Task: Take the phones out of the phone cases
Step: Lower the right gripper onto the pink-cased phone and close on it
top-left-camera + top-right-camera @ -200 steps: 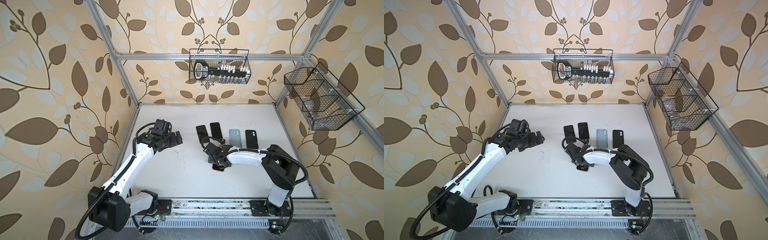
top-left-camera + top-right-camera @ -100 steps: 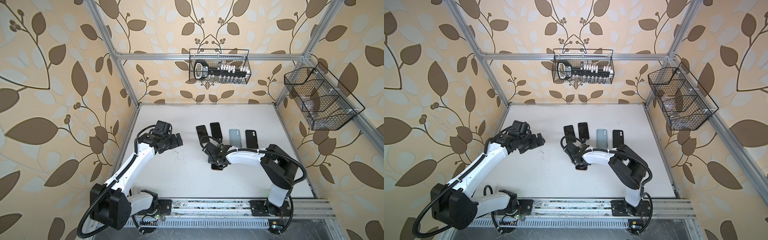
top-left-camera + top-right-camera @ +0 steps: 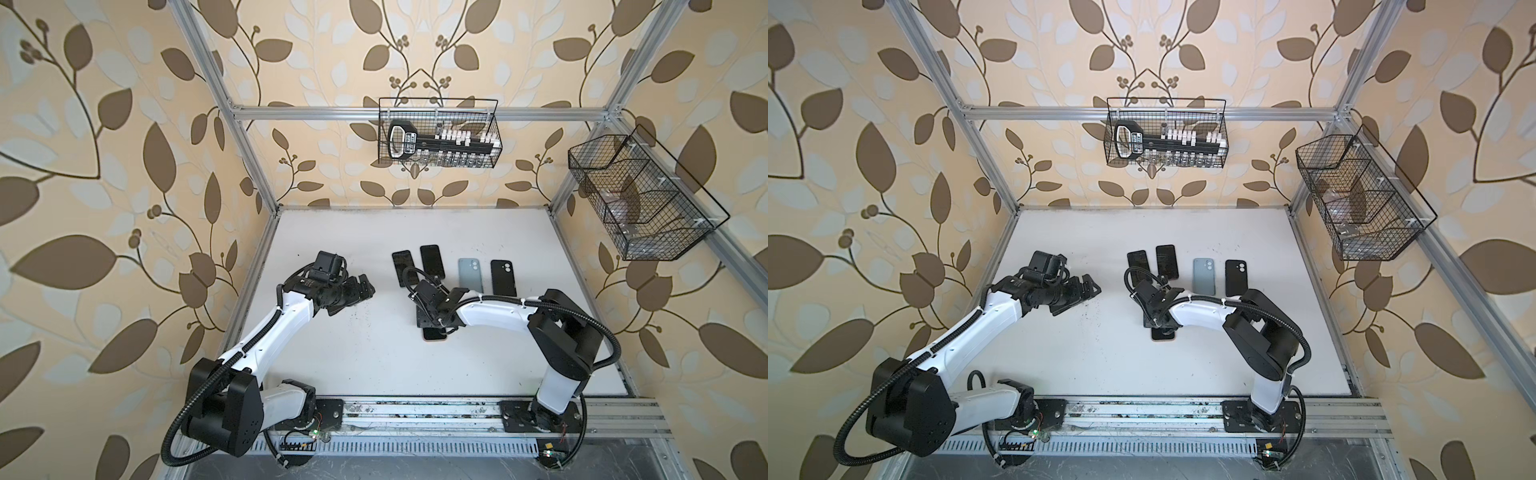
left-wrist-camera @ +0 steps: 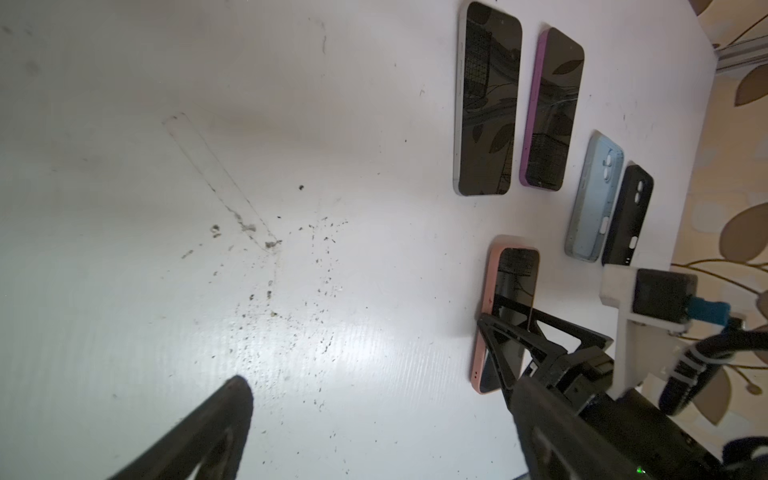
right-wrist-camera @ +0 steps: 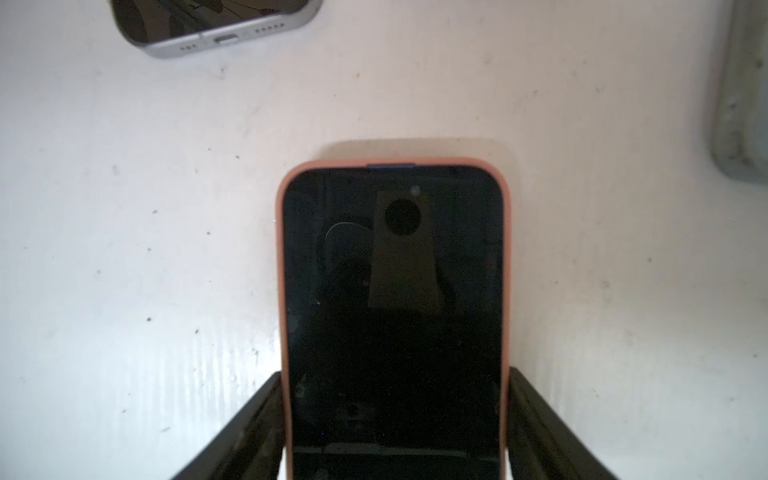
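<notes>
A phone [image 5: 392, 311] with a dark screen lies face up in a pink phone case [image 5: 284, 291] on the white table, mid-right in both top views [image 3: 434, 334] [image 3: 1163, 334]. My right gripper [image 5: 395, 374] straddles its near end, and both black fingers press against the case's long sides. In a top view the right gripper [image 3: 428, 320] sits low over the phone and hides most of it. My left gripper [image 3: 365, 289] [image 4: 378, 382] hangs open above bare table to the phone's left, holding nothing. The left wrist view shows the cased phone [image 4: 513, 282] under the right gripper's fingers.
Behind the cased phone lie two bare phones [image 3: 402, 266] [image 3: 432, 259], a light-blue empty case [image 3: 469, 274] and a black empty case [image 3: 503, 276]. One wire basket [image 3: 438, 133] hangs on the back wall, another [image 3: 640, 199] on the right wall. Dark specks dot the table [image 4: 291, 291].
My right gripper's jaws have narrowed onto the sides of the pink case. The left gripper has drifted a little to the right, still open.
</notes>
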`<control>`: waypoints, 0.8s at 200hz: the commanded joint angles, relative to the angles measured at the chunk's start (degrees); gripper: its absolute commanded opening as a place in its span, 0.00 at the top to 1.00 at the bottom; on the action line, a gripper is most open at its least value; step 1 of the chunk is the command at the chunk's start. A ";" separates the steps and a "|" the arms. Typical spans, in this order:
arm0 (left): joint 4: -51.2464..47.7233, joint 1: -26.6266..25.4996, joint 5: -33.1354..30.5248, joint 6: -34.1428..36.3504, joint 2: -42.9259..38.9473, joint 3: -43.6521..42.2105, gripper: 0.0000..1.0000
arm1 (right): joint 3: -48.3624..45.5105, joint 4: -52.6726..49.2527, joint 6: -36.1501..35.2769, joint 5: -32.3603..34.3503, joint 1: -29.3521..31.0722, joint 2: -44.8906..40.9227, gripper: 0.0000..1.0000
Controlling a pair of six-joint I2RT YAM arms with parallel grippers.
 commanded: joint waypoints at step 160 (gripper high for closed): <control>6.12 0.15 3.97 -2.94 0.03 -1.10 0.01 | 1.54 -6.73 -2.41 0.13 3.30 3.21 0.06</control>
